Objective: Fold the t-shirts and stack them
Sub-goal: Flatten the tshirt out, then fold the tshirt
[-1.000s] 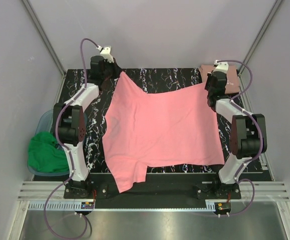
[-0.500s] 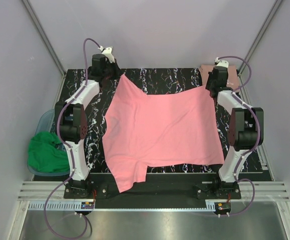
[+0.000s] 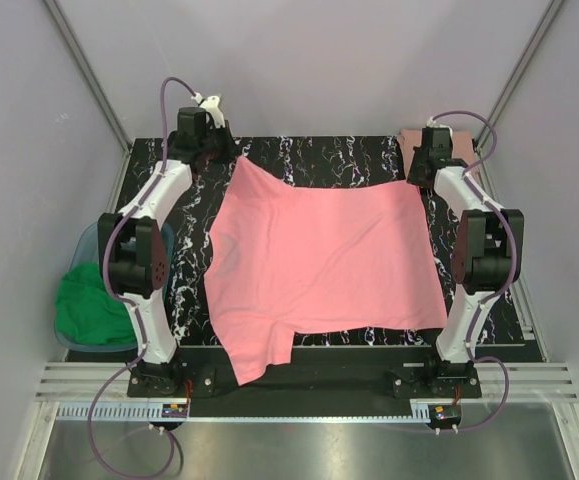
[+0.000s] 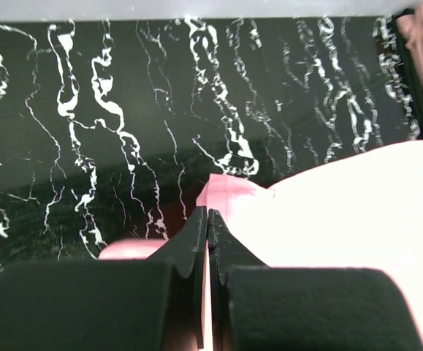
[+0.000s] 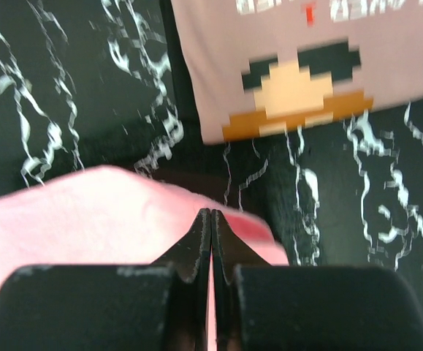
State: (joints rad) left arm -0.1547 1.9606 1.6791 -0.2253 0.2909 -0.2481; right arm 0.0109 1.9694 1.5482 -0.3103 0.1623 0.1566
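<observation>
The bright pink t-shirt [image 3: 319, 265] lies spread over the black marbled table [image 3: 339, 155], with one corner hanging over the near edge. My left gripper [image 3: 231, 162] is shut on its far left corner, seen as pink cloth [image 4: 328, 219] between the fingers in the left wrist view. My right gripper [image 3: 416, 178] is shut on the far right corner [image 5: 109, 212]. The salmon t-shirt [image 3: 459, 150] lies folded at the far right corner of the table. Its white lettering and dark-and-orange print [image 5: 299, 88] show in the right wrist view.
A translucent bin [image 3: 84, 250] with a green cloth [image 3: 89, 305] sits left of the table. Metal rails [image 3: 299, 385] run along the near edge. Grey walls close in the sides and back.
Both grippers have moved only a little, and the pink shirt's far edge looks much the same. The shirt's near part has not moved.
</observation>
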